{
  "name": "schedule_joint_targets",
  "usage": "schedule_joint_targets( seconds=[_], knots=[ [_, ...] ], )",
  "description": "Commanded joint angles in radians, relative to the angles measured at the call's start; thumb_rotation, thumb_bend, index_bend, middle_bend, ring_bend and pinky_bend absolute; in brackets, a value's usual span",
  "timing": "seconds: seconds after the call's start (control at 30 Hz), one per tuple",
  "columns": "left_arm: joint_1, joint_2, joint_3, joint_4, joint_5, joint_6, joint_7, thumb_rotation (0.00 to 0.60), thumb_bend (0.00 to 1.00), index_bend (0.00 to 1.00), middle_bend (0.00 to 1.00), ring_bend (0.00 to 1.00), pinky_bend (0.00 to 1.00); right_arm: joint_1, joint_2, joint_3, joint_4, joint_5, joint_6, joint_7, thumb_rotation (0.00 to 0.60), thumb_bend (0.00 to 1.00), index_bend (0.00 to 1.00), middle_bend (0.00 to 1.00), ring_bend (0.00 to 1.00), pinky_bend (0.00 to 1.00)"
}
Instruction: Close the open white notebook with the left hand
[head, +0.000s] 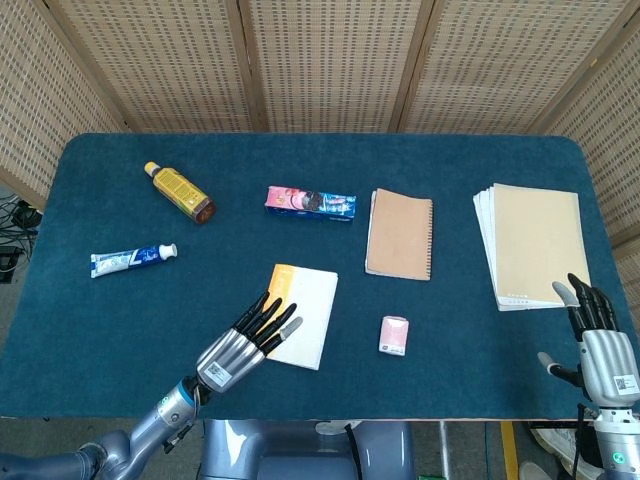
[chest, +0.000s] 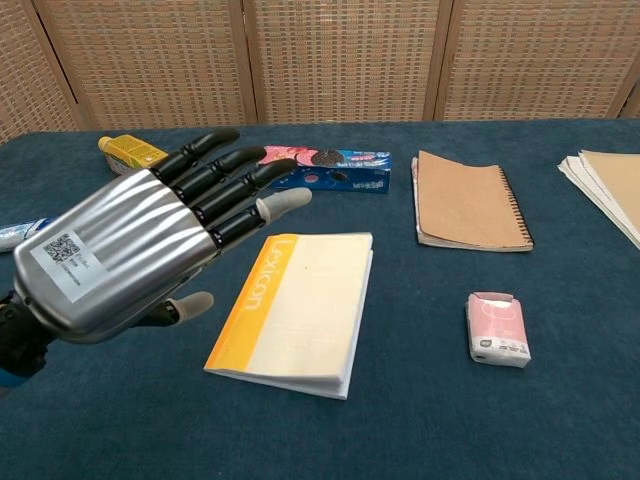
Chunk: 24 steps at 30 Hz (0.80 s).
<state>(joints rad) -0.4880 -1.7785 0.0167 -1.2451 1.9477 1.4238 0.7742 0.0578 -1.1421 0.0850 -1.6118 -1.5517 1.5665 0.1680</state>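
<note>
The white notebook (head: 301, 314) lies shut near the front middle of the blue table (head: 100, 330), with bare cloth all around it. Its cover is cream with a yellow strip down the left side, and the strip has pale writing that reads "Lexicon". The left hand (head: 243, 343) sits at the notebook's front left corner, fingers (chest: 225, 175) straight and a little spread, holding nothing. From the chest view I cannot tell if it touches the cover. The right hand (head: 598, 335) waits at the front right edge, fingers up and apart, partly cut off. The paper stack (head: 533, 243) lies just behind it
</note>
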Motion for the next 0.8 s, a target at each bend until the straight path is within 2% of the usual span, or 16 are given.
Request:
schedule_joint_targets(
  seconds=[0.03,0.27,0.43,0.57,0.8],
  knots=[
    [0.021,0.020,0.012,-0.023,-0.022,0.008,-0.033,0.600,0.21,0.00,0.00,0.00,0.00,0.001,0.004,-0.003,0.001,-0.004,-0.002,0.001,0.600,0.13,0.02,0.00,0.00,0.00],
    [0.162,0.131,0.038,-0.149,-0.150,0.120,-0.170,0.600,0.20,0.00,0.00,0.00,0.00,-0.001,-0.007,0.004,0.017,-0.003,0.011,-0.024,0.600,0.13,0.02,0.00,0.00,0.00],
    [0.236,0.278,0.063,-0.290,-0.259,0.119,-0.231,0.600,0.18,0.00,0.00,0.00,0.00,0.000,-0.005,0.000,0.011,-0.004,0.006,-0.047,0.600,0.13,0.02,0.00,0.00,0.00],
    [0.287,0.366,0.083,-0.332,-0.295,0.148,-0.264,0.600,0.17,0.00,0.00,0.00,0.00,0.001,-0.010,-0.001,0.015,-0.005,0.006,-0.092,0.600,0.13,0.02,0.00,0.00,0.00],
    [0.344,0.466,0.102,-0.389,-0.387,0.128,-0.339,0.600,0.17,0.00,0.00,0.00,0.00,0.004,-0.013,-0.002,0.005,0.005,-0.008,-0.155,0.600,0.13,0.02,0.00,0.00,0.00]
  ],
)
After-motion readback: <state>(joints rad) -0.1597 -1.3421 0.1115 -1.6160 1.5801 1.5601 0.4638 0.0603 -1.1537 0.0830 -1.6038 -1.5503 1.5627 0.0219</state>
